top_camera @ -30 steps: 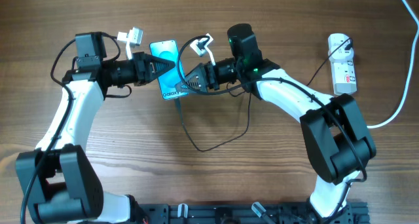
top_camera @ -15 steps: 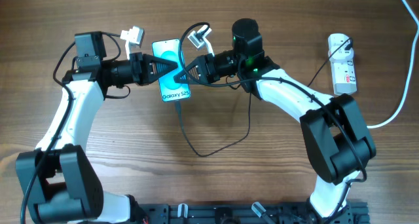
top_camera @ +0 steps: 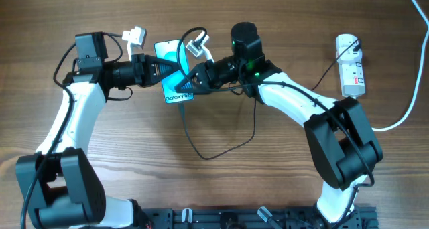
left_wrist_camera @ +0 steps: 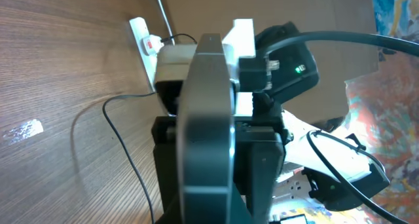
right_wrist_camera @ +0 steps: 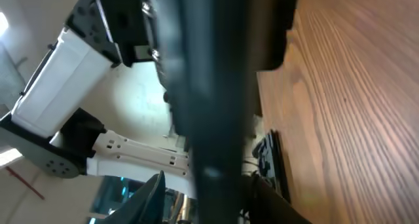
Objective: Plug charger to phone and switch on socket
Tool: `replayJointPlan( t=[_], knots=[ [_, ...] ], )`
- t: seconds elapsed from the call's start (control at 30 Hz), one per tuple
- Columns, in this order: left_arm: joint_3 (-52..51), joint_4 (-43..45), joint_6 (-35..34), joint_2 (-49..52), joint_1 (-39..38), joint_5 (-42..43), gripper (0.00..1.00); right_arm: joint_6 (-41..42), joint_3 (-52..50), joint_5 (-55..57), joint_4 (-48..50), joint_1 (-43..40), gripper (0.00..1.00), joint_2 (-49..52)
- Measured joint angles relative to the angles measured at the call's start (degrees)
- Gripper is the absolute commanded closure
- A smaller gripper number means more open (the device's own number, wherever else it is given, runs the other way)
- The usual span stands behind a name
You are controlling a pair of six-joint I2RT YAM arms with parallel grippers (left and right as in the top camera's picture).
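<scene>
The charger (top_camera: 204,157) cable is looped nearest, rising to the near end of the phone (top_camera: 169,55). The phone is clamped at its left edge by the left gripper (top_camera: 167,69). The right gripper (top_camera: 186,85) overlaps its right edge; it is partly open, but whether it is still closing cannot be determined. The socket (top_camera: 351,73) lies far right, well apart.

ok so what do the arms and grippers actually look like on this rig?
The left arm and right arm have white links with bulky black joints and thin black cables looped alongside. The left gripper and right gripper are black and taper to points. A green light glows on the right wrist.
</scene>
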Motion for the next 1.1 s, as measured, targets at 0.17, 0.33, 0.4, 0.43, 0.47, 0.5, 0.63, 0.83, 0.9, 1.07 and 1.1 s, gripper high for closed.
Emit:
replayJointPlan(
  t=[0.17,0.33,0.4,0.43,0.47,0.5,0.63,0.83,0.9,1.07,1.1],
  knots=[
    [0.0,0.15,0.02,0.0,0.0,0.02,0.96,-2.36,0.0,0.02,-2.75,0.0,0.73,-0.02],
    [0.0,0.15,0.0,0.0,0.0,0.02,0.96,-3.39,0.0,0.11,-2.75,0.0,0.89,-0.02],
    [0.0,0.17,0.13,0.0,0.0,-0.04,0.93,-4.11,0.0,0.09,-2.71,0.0,0.9,-0.02],
    [0.0,0.15,0.2,0.0,0.0,-0.04,0.91,-4.33,0.0,0.07,-2.69,0.0,0.91,-0.02],
    [0.0,0.15,0.22,0.0,0.0,0.0,0.86,-4.52,0.0,0.07,-2.69,0.0,0.92,-0.02],
    [0.0,0.17,0.2,0.0,0.0,0.0,0.83,-4.55,0.0,0.07,-2.69,0.0,0.92,-0.02],
    [0.0,0.33,0.33,0.0,0.0,0.55,0.58,-4.79,0.0,0.31,-2.75,0.0,0.95,-0.02],
    [0.0,0.87,0.57,0.0,0.0,2.1,0.0,-4.52,-0.09,1.36,-3.26,-0.02,0.96,-0.04],
    [0.0,0.87,0.37,0.0,0.0,1.64,0.0,-4.52,-0.09,1.36,-3.21,-0.17,0.96,-0.04],
    [0.0,0.85,0.37,0.0,0.0,-3.08,0.0,-5.49,-0.09,1.38,-3.45,-1.95,0.96,-0.04],
    [0.0,0.85,0.39,0.0,0.0,-4.74,0.0,-6.05,-0.09,1.42,-4.33,-2.51,0.96,-0.04]
  ],
)
